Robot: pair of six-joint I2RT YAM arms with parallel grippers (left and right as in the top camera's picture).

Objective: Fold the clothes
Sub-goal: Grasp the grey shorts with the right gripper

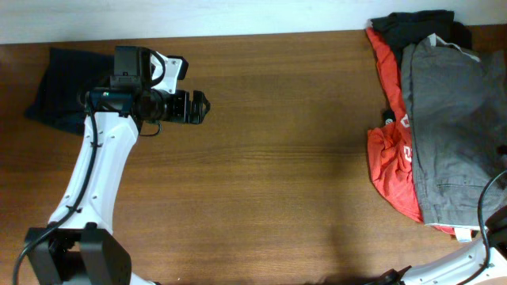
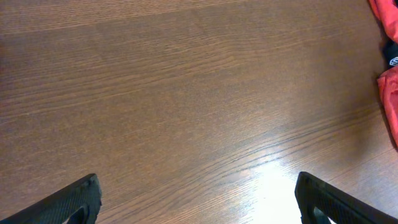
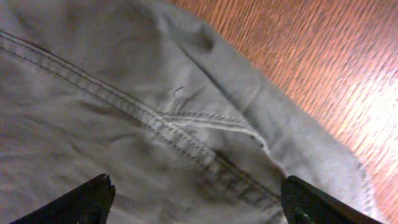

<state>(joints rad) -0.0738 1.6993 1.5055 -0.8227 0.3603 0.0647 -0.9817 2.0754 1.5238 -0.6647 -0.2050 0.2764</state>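
The grey-olive shorts [image 1: 451, 127] lie at the right edge of the table, on top of a red T-shirt [image 1: 390, 162]. In the right wrist view the shorts [image 3: 143, 118] fill the frame, showing a stitched seam and a pocket edge. My right gripper [image 3: 198, 202] is open just above the fabric, holding nothing; in the overhead view only its arm shows at the lower right. My left gripper [image 1: 198, 107] is open and empty over bare table at the upper left, far from the shorts. Its fingers [image 2: 198, 202] show wide apart above the wood.
A dark navy garment [image 1: 63, 91] lies at the far left behind the left arm. A black T-shirt [image 1: 416, 28] sits at the top of the pile on the right. The red T-shirt's edge [image 2: 388, 87] shows in the left wrist view. The wooden table [image 1: 277, 158] spans between them.
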